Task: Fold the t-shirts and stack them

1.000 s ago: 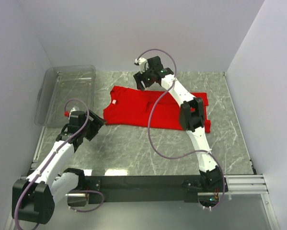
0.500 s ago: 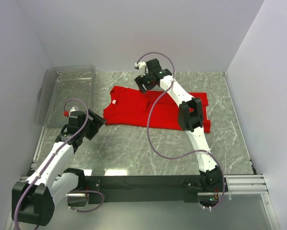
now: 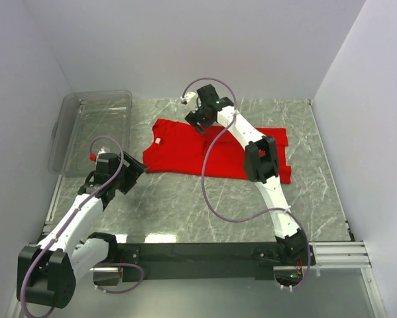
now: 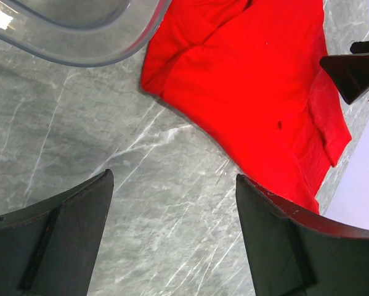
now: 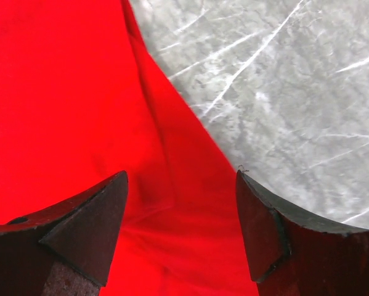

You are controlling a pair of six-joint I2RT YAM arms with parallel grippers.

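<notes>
A bright red t-shirt (image 3: 185,151) lies partly folded across the middle of the marble table, its white neck label (image 3: 157,140) at the left end. My right gripper (image 3: 197,119) is open and empty, hovering over the shirt's far edge; in the right wrist view the red cloth (image 5: 79,92) fills the left and lies between the fingers. My left gripper (image 3: 136,173) is open and empty over bare marble just left of the shirt's near-left corner; the left wrist view shows the shirt (image 4: 252,80) ahead of the fingers (image 4: 283,240).
A clear plastic bin (image 3: 92,129) stands at the far left, its rim (image 4: 92,58) also in the left wrist view. White walls close the back and both sides. A metal rail (image 3: 331,252) runs along the near edge.
My right gripper has moved a little lower over the shirt's far edge. The left arm and the shirt have barely moved.
</notes>
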